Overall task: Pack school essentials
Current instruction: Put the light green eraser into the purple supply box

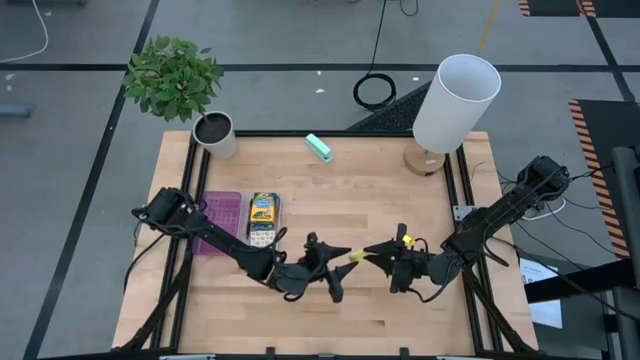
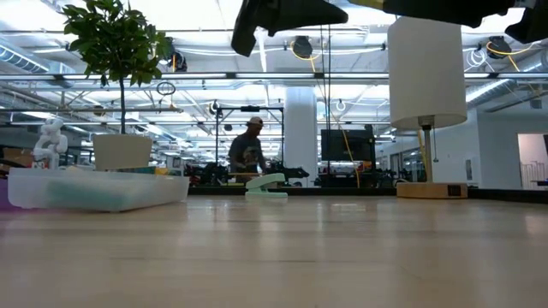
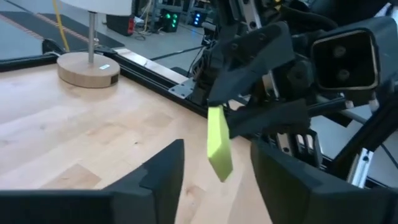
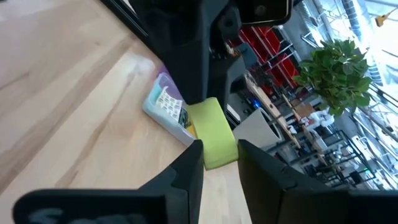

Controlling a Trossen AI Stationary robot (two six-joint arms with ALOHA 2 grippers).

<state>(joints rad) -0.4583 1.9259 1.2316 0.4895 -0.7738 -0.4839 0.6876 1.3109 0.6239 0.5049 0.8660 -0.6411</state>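
R gripper [image 4: 219, 163] pinches small flat yellow-green block [image 4: 213, 132] mid-table; L gripper [image 3: 214, 169], fingers apart, faces it, just beside.

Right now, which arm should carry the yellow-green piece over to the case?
Left, likely. The right gripper holds the piece, and the open left gripper sits just short of it, as if for a handover. The case lies on the left arm's side of the table.

A small yellow-green flat piece [image 1: 356, 254] hangs in the air above the surface, tilted. The crayon box [image 1: 263, 218] lies flat inside the purple-and-clear case [image 1: 222, 222].
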